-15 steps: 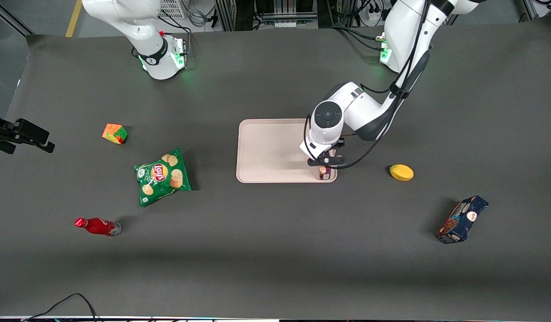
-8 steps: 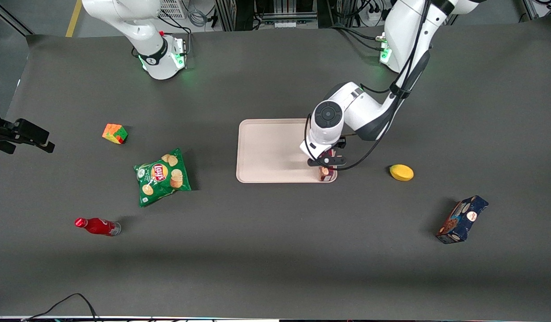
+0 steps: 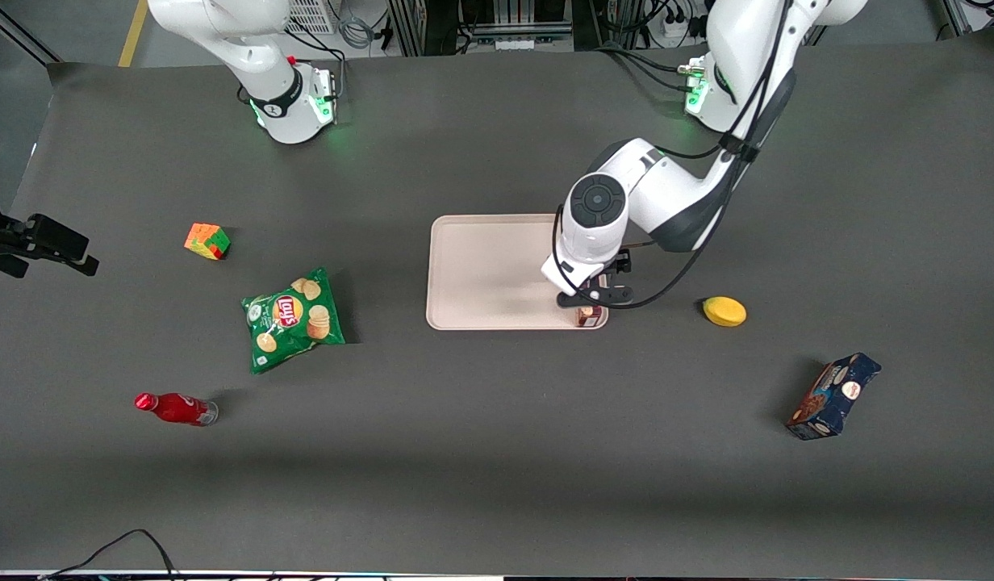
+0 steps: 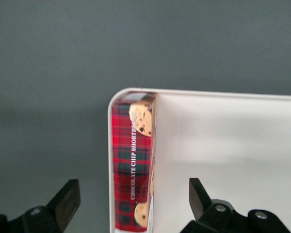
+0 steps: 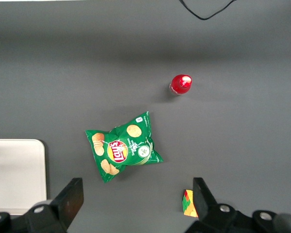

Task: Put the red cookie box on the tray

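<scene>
The red cookie box point(image 4: 133, 165), a slim dark-red plaid carton with cookie pictures, lies on its narrow side in the tray point(image 4: 223, 145), pressed along the rim at one rounded corner. In the front view only its end point(image 3: 588, 315) shows under the wrist, at the tray's point(image 3: 481, 270) corner nearest the camera toward the working arm's end. My gripper point(image 4: 132, 190) hovers above the box, open. Its black fingers point(image 4: 68, 194) stand wide on either side and touch nothing. One finger hangs over the table, the other over the tray.
A yellow lemon-like object point(image 3: 724, 311) and a dark-blue cookie box point(image 3: 834, 395) lie toward the working arm's end. A green chips bag point(image 3: 294, 319), a colour cube point(image 3: 207, 240) and a red bottle point(image 3: 174, 408) lie toward the parked arm's end.
The working arm's wrist has drawn up and shifted slightly toward its own end of the table. The red cookie box stays in the tray's corner.
</scene>
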You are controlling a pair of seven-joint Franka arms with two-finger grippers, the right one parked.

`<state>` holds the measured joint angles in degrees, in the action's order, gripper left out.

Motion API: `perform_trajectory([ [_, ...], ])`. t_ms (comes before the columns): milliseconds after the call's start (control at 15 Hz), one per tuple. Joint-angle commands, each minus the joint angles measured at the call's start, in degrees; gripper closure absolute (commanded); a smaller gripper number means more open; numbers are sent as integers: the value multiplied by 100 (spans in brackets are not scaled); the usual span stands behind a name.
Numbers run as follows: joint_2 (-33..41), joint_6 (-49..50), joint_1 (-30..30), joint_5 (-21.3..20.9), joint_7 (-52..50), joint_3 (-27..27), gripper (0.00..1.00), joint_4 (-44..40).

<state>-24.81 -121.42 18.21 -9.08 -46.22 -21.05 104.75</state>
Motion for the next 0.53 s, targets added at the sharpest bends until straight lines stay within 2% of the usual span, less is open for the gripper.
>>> perform_trajectory([
  [0, 143, 933, -344, 607, 1121, 223, 0, -866],
  [133, 440, 1313, -424, 783, 1728, 617, 0, -1096],
  [333, 1073, 1725, -669, 1372, 2817, 1294, 0, -1228],
  [467, 1364, 2208, -810, 1391, 3451, 1655, 0, -1500],
])
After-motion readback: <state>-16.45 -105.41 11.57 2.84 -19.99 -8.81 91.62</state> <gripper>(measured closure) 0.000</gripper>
